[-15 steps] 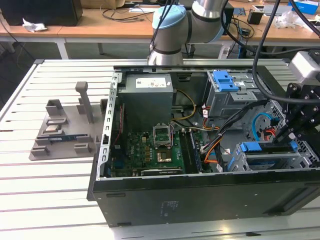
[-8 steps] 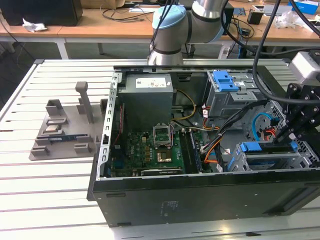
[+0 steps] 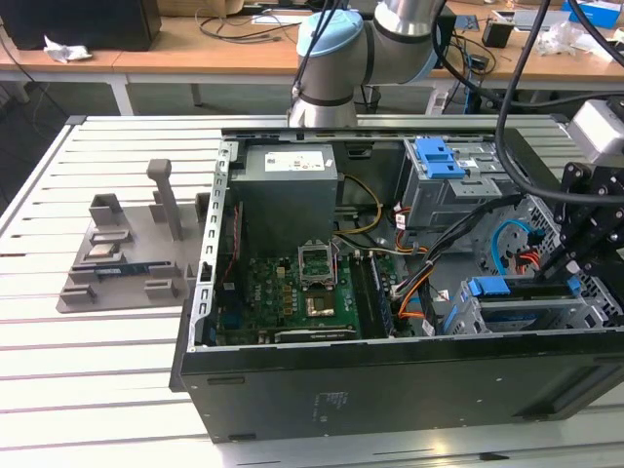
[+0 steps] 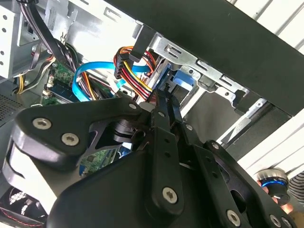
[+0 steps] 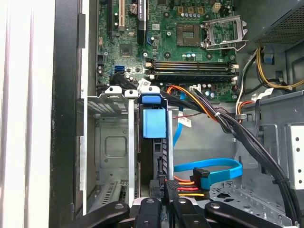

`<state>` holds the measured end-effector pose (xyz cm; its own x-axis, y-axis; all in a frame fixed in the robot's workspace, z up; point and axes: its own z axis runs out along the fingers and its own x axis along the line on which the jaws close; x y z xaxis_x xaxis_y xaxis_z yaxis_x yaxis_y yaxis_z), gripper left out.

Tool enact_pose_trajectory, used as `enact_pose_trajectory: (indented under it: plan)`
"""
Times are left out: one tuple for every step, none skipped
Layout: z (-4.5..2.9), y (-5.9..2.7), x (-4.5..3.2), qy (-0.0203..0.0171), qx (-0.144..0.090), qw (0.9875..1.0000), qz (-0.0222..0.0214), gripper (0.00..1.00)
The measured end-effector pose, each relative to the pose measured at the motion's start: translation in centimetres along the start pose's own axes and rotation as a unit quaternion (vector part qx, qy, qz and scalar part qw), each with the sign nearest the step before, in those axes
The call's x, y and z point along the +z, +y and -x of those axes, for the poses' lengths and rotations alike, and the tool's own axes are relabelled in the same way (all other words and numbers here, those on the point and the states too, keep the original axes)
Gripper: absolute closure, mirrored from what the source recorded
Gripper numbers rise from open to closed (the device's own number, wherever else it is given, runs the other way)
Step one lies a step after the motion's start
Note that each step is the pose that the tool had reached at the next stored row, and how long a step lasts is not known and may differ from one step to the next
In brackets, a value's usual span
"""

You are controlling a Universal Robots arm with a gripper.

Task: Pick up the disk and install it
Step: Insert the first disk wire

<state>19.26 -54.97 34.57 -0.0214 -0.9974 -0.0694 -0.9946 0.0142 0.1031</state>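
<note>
At lower right of the exterior view, the gripper [image 3: 575,255] stands over the drive cage [image 3: 468,314] inside the open computer case [image 3: 390,390], jaws closed on the disk [image 5: 154,124], which sits upright in the cage.

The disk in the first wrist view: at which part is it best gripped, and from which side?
Probably its narrow end edge, pinched across the thickness. The disk stands on edge inside the metal cage, whose walls cover its flat faces, so only the end facing the gripper is free. Come from that open side, beside the cables.
</note>
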Motion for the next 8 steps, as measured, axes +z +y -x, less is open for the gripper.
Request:
enact_pose_trajectory:
  plan:
    - [0.0, 0.0, 0.02, 0.0, 0.0, 1.0, 0.0, 0.84]
    - [0.0, 0.0, 0.05, -0.0001, 0.0, 1.0, 0.0, 0.84]
    - [0.0, -0.01, 0.12, -0.0001, 0.0, 1.0, 0.0, 0.84]
    - [-0.01, -0.02, 0.18, 0.0, 0.0, 1.0, 0.0001, 0.84]
    - [-0.02, -0.02, 0.23, -0.0001, 0.0, 1.0, 0.0001, 0.84]
    - [-0.02, -0.02, 0.26, 0.0, 0.0, 1.0, 0.0002, 0.84]
    - [-0.03, -0.04, 0.33, 0.0, 0.0, 1.0, 0.0004, 0.84]
    - [-0.03, -0.06, 0.37, 0.0, 0.0, 1.0, 0.0005, 0.84]
